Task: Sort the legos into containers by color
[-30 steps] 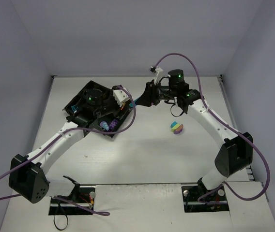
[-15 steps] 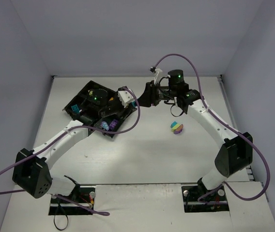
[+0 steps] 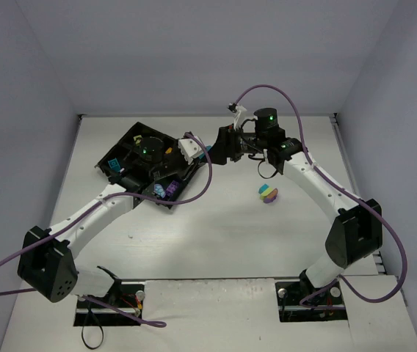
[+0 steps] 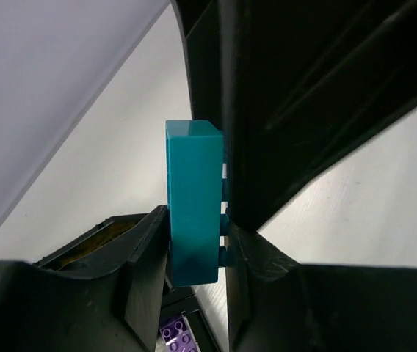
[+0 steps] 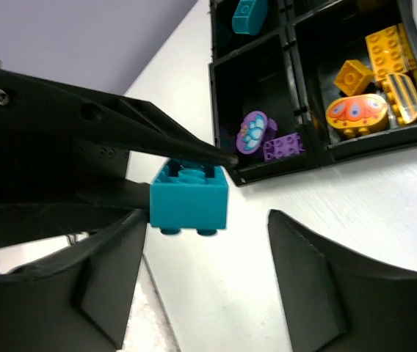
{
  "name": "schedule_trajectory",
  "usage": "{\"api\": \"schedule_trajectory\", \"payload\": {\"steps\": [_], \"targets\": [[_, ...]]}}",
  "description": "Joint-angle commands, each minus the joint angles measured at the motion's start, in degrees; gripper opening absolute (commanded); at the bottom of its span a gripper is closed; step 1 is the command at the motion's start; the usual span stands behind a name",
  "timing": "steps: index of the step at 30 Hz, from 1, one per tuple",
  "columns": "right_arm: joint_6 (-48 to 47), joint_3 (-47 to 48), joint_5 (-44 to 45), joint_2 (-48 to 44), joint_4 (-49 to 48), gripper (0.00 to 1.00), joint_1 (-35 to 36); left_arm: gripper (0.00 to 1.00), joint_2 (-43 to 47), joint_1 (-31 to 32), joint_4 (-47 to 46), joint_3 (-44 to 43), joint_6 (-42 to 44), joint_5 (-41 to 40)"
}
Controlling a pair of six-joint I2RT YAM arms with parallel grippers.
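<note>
Left gripper [image 4: 196, 238] jaws pinching the small teal plastic brick [image 4: 192, 191] upright above the desk [image 3: 216, 220]. Right gripper [image 5: 207, 226] jaws spread, not clamping. The black 4-compartment plastic tray [image 5: 289, 73] sits just behind the left arm. That's the nearer arm, and the teal compartment is at the tray's left corner.

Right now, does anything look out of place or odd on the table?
Yes. A mixed-colour clump of bricks sits alone on the table, right of the black tray, unsorted. The tray lies askew to the table edges. The left claw grips a teal brick beside the open right claw.
</note>
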State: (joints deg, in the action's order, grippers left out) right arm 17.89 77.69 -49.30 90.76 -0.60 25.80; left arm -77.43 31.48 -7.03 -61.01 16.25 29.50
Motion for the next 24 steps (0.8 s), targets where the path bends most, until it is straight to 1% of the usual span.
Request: {"api": "schedule_trajectory", "payload": {"steps": [1,3,7,8,10,11,12,13,14,15,16,17,18,19,20,21,22,24], "targets": [[-0.14,-0.17,0.69,-0.15,-1.86,0.66,-0.84,0.0,3.16,-0.37,-6.51,0.45,0.01,-1.46],[-0.14,-0.17,1.66,-0.49,-1.86,0.73,-1.72,0.0,3.77,-0.46,-5.46,1.68,-0.17,-2.24],[0.3,0.27,3.33,-1.46,-1.86,0.77,-6.01,0.0,4.3,-2.21,-4.93,4.4,-2.79,-3.48],[0.22,0.36,3.68,-1.73,-1.86,0.78,-6.9,0.0,4.3,-3.17,-5.19,4.93,-5.94,-3.48],[-0.05,0.18,4.91,-3.04,-1.77,0.79,-9.79,0.0,4.3,-7.3,-6.06,6.34,-10.34,-4.53],[-0.4,-0.08,5.87,-3.74,-1.68,0.79,-10.76,0.0,4.39,-8.79,-6.5,6.69,-15.32,-5.58],[-1.01,-0.43,7.88,-4.97,-1.6,0.8,-11.64,0.0,4.48,-11.85,-7.2,6.87,-18.42,-7.07],[-1.19,-1.39,9.03,-5.59,-1.07,0.8,-12.52,0.0,4.48,-13.19,-7.12,6.96,-20.88,-10.48],[-1.45,-1.92,10.26,-6.2,-0.81,0.8,-14.36,0.0,4.39,-14.42,-5.73,6.44,-23.95,-12.43],[-1.45,-2.45,12.19,-7.25,-0.46,0.84,-15.16,0.0,4.3,-16.26,-4.59,5.82,-24.68,-14.1],[-1.28,-3.41,12.9,-7.7,0.33,0.85,-16.04,0.0,4.13,-17.06,-3.27,5.12,-25.38,-16.2],[-1.1,-3.94,13.26,-8.14,0.34,0.86,-17.61,0.0,3.61,-17.85,-0.38,3.38,-27.13,-20.75],[-1.1,-4.65,13.52,-9.1,0.34,0.87,-18.15,0.0,3.08,-18.91,1.21,2.31,-28.37,-22.45],[-1.1,-5.35,15.09,-9.72,0.34,0.9,-18.42,0.0,2.55,-21.27,2.71,1.35,-29.77,-23.6],[-1.02,-7.1,16.59,-11.38,0.51,0.96,-18.77,0.0,0.98,-22.59,5.77,-0.75,-32.31,-24.91],[-0.67,-8.07,18.0,-12.18,1.82,1.0,-19.03,0.0,0.01,-23.83,7.1,-1.9,-33.38,-25.27],[0.29,-9.21,20.18,-12.97,1.83,1.0,-19.3,0.0,-1.05,-25.84,10.07,-3.13,-34.17,-25.45],[0.92,-11.85,21.08,-14.72,1.83,1.0,-20.7,0.0,-4.56,-27.52,15.45,-7.08,-35.67,-25.45]]}}
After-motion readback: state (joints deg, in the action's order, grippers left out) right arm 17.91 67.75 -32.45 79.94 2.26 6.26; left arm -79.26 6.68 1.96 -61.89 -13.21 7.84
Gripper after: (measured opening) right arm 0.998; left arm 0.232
